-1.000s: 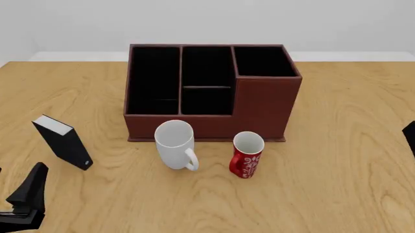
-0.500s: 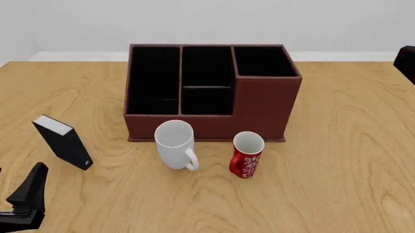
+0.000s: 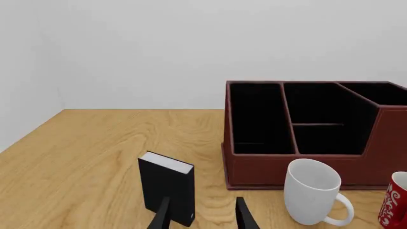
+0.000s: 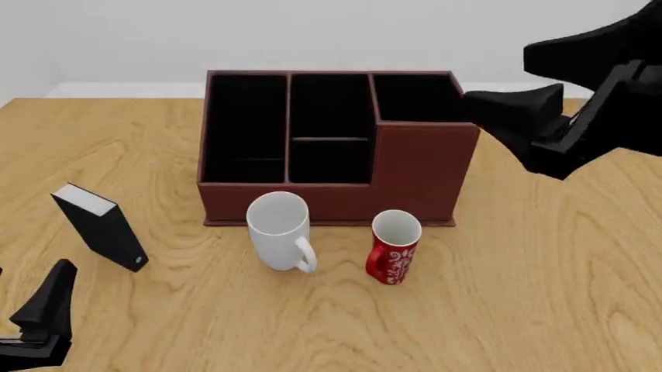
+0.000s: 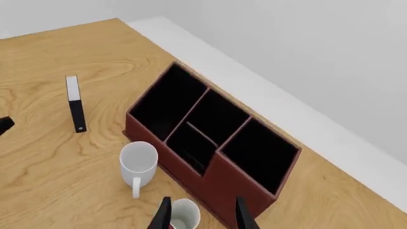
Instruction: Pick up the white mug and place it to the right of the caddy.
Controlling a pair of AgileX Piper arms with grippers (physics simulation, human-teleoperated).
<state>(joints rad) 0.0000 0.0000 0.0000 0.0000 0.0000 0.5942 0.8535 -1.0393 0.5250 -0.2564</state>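
The white mug [image 4: 277, 232] stands upright just in front of the caddy [image 4: 414, 178], its handle towards the near right. It also shows in the left wrist view as the white mug [image 3: 310, 193] and in the right wrist view as the white mug [image 5: 138, 162]. The caddy [image 3: 254, 167] [image 5: 222, 183] is a dark red-brown box with black compartments. My left gripper [image 3: 203, 205] is open and low at the near left [image 4: 46, 310], well left of the mug. My right gripper [image 5: 203, 204] is open, held high above the caddy's right end, on the right arm [image 4: 559, 116].
A red floral mug [image 4: 394, 252] stands right of the white mug, close to the caddy's front. A small black box with a white top [image 4: 104, 229] stands at the left, just ahead of the left gripper. Bare wood table [image 4: 559, 256] lies right of the caddy.
The right arm has come up from the right edge and swung in over the caddy's right end. The left arm, both mugs and the box have not moved.
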